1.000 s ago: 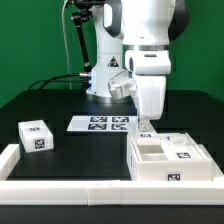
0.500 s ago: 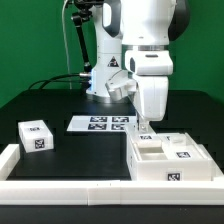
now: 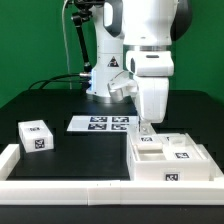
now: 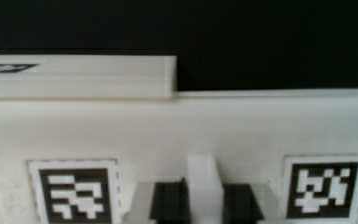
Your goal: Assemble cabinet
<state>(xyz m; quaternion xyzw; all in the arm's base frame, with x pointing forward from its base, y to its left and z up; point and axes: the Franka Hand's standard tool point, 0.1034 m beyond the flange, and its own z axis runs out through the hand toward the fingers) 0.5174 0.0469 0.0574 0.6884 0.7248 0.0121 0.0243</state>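
Observation:
The cabinet (image 3: 170, 155) is a large white open box with tags, at the exterior view's right, next to the front rail. My gripper (image 3: 148, 128) points straight down at its far left corner. In the wrist view the two black fingers (image 4: 165, 200) stand on either side of a thin upright white handle of a tagged panel, pressed against it; the gripper (image 4: 201, 195) is shut on that handle. Two tags (image 4: 73, 190) lie on either side of it. The fingertips are cut off by the picture edge.
A small white tagged block (image 3: 37, 136) lies at the exterior view's left. The marker board (image 3: 100, 123) lies behind the cabinet near the robot base. A long low white border rail (image 3: 60, 183) runs along the front.
My gripper has stayed nearly in place on the panel's handle. The cabinet has shifted only slightly.

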